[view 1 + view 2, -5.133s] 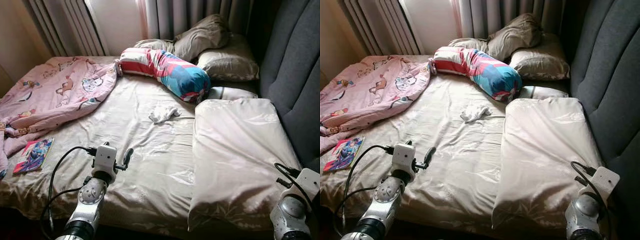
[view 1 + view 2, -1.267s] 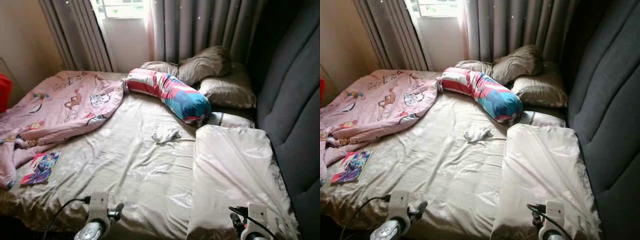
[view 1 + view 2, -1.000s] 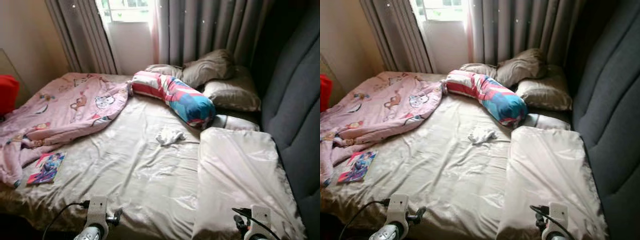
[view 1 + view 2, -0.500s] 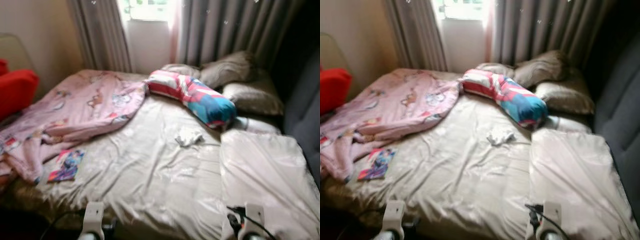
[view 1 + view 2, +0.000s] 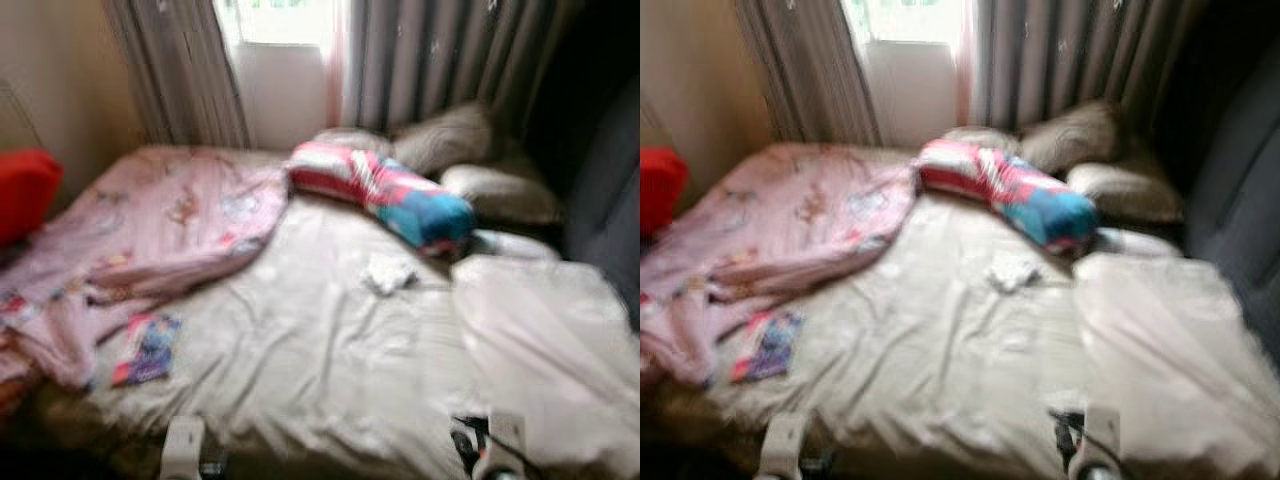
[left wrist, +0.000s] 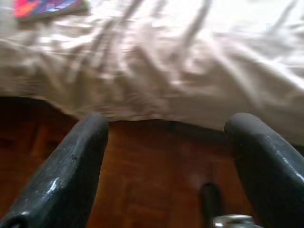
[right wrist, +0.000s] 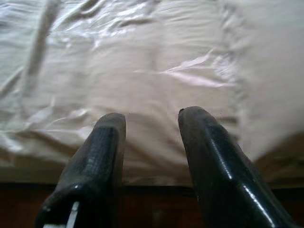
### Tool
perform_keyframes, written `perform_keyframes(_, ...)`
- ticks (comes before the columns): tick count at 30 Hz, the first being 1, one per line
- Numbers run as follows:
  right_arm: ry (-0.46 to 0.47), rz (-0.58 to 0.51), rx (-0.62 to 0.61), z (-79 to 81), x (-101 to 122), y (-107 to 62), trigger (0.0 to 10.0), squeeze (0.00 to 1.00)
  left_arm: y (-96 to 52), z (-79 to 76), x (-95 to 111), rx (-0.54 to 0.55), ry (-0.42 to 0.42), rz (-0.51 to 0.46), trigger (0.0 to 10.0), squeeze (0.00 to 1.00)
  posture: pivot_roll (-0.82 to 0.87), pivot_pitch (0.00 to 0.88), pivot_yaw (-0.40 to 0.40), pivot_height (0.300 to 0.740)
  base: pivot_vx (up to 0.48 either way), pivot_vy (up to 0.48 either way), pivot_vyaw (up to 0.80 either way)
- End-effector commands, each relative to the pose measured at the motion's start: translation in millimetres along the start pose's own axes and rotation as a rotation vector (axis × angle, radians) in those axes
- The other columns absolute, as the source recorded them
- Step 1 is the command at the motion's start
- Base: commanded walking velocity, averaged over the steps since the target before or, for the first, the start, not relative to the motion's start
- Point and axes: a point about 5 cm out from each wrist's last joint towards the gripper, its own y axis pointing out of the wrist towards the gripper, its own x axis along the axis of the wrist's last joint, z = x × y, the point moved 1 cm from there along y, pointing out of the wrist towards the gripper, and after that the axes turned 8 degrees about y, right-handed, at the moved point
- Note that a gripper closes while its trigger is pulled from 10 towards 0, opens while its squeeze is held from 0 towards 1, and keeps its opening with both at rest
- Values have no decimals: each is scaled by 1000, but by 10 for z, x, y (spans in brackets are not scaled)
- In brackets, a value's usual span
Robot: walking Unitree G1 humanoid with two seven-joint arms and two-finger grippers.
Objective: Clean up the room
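A wide bed with a crumpled beige sheet (image 5: 300,370) lies before me. On it are a pink cartoon blanket (image 5: 150,235) at the left, a colourful book (image 5: 147,348) near the front left edge, and a small white cloth (image 5: 388,272) in the middle. My left gripper (image 6: 166,123) hangs open over the wooden floor just short of the bed's edge, with nothing between its fingers. My right gripper (image 7: 152,118) is open too, low in front of the sheet's front edge, also holding nothing. Both wrists show at the bottom of the eye views, blurred.
A red, white and blue bolster (image 5: 385,195) and beige pillows (image 5: 450,140) lie at the head of the bed. A large pale pillow lies at the right side. A dark padded headboard (image 5: 600,190) stands at the right, grey curtains (image 5: 440,60) behind, a red object (image 5: 25,190) at the far left.
The whole picture has shifted and blurred, so the camera is moving, bringing the red object at the left into view. The left arm has dropped and the right has risen a little at the bed's front edge.
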Motion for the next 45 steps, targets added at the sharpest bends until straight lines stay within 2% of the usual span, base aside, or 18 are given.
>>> perform_keyframes(1,6,17,-29,-102,-49,-37,10000,0,-5,-48,-32,-23,-12,12,10000,0,-4,59,26,740,0,480,0)
perform_keyframes(5,9,18,-26,-104,-53,-38,10000,0,-3,52,-12,-11,-15,13,10000,0,-4,60,27,740,0,480,0)
perform_keyframes(14,15,15,-24,-114,-48,-41,10000,0,3,98,12,-6,-20,13,10000,0,-2,66,25,740,0,480,0)
perform_keyframes(21,17,11,-22,-116,-42,-41,10000,0,1,81,6,-9,-24,10,10000,0,1,69,23,740,0,480,0)
perform_keyframes(29,20,12,-8,-109,-40,-41,10000,0,35,-21,89,-19,-21,-11,10000,0,4,75,20,740,0,480,0)
perform_keyframes(42,19,11,-3,-104,-36,-39,10000,0,49,-53,128,-20,-20,-19,10000,0,5,80,20,740,0,480,0)
perform_keyframes(45,18,11,0,-104,-35,-39,10000,0,57,-58,156,-19,-21,-26,10000,0,7,81,19,740,0,0,0)
